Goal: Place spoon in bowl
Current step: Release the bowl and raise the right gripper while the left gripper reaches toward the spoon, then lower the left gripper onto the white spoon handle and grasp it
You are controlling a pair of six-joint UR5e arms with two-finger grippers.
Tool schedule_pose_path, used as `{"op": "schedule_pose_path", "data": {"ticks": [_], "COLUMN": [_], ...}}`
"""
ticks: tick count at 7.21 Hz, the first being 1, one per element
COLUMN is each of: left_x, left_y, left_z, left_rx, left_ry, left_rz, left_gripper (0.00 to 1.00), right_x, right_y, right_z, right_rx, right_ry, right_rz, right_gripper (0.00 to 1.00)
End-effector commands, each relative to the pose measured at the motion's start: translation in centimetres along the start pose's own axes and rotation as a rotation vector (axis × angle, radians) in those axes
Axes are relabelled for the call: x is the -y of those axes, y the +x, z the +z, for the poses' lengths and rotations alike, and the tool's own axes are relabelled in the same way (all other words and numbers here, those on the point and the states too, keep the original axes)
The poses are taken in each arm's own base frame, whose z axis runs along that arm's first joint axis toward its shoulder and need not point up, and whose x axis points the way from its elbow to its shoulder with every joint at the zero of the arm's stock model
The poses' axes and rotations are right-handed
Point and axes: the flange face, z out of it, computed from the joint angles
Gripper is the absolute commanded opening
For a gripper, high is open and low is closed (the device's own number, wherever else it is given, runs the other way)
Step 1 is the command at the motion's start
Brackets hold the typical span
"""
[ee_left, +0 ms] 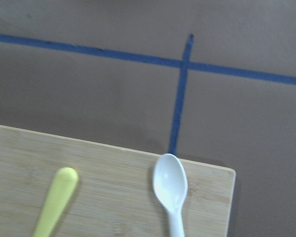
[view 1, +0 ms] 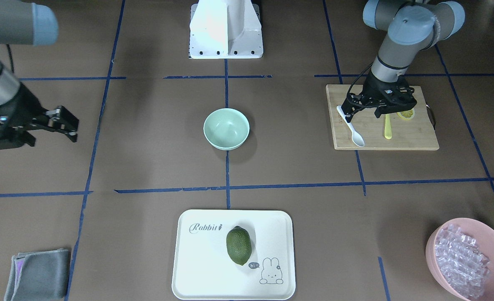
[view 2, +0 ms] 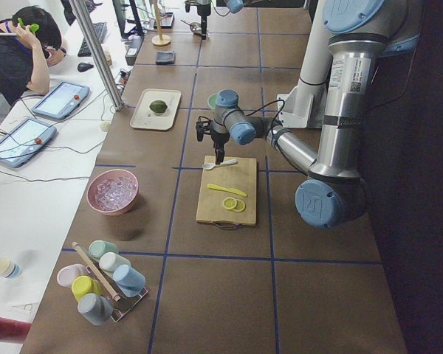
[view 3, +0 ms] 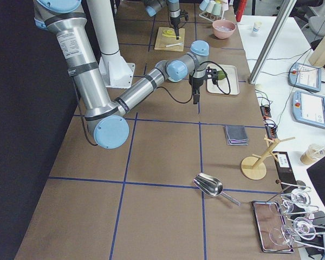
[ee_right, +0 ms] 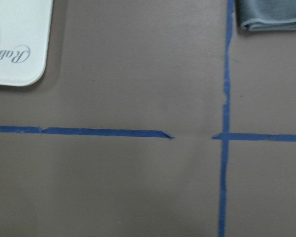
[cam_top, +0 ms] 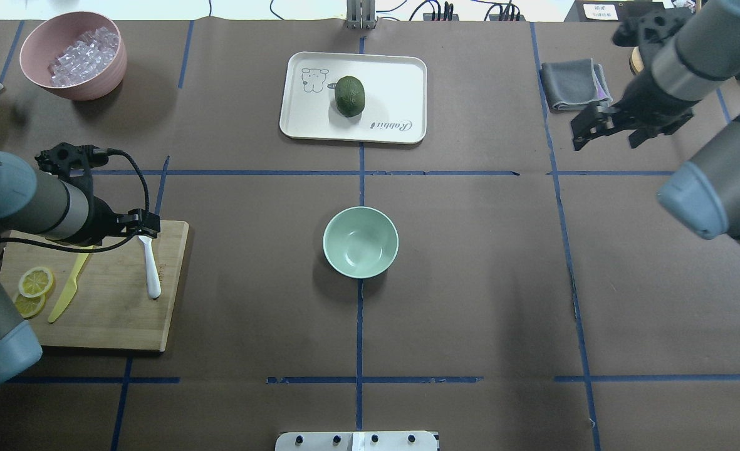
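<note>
The white spoon (view 1: 351, 127) lies on a wooden cutting board (view 1: 410, 140), its scoop toward the board's far edge; it also shows in the overhead view (cam_top: 151, 269) and the left wrist view (ee_left: 170, 185). My left gripper (view 1: 364, 115) hangs open well above the board, with its fingers still high over the spoon. The fingers do not show in the left wrist view. The mint-green bowl (view 1: 226, 128) stands empty at the table's middle (cam_top: 361, 242). My right gripper (cam_top: 604, 134) is open and empty, off to the far right, away from both.
A yellow knife (view 1: 387, 126) and lemon slices (cam_top: 34, 285) lie on the board beside the spoon. A white tray (view 1: 196, 267) holds a green fruit (view 1: 239, 245). A pink bowl of clear cubes (view 1: 439, 246) and a grey cloth (view 1: 37, 274) are at the far corners.
</note>
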Motion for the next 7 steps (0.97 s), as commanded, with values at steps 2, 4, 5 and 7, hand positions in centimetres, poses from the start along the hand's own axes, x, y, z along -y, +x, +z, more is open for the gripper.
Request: {"op": "schedule_pose_path", "data": {"ticks": [2, 4, 5, 7], "left_x": [-0.2, -0.2, -0.3, -0.3], "left_y": [1.6, 1.0, 0.8, 0.7], "left_z": [3.8, 4.4, 4.5, 4.6], "left_rx": [0.006, 0.02, 0.023, 0.026], "left_ry": [-0.014, -0.023, -0.026, -0.027], "left_rz": [0.015, 0.01, 0.009, 0.007], "left_gripper": [0.98, 0.96, 0.95, 0.9], "right_x": [-0.7, -0.7, -0.7, -0.8], "right_y": [6.0, 6.0, 6.1, 6.0], "right_z": [-1.1, -1.4, -1.3, -1.3], "right_rx": [0.004, 0.005, 0.0, 0.004], "right_ry": [-0.008, -0.003, -0.002, -0.005], "right_rz": [-0.01, -0.012, -0.01, -0.009], "right_gripper": [1.0, 1.0, 1.0, 1.0]}}
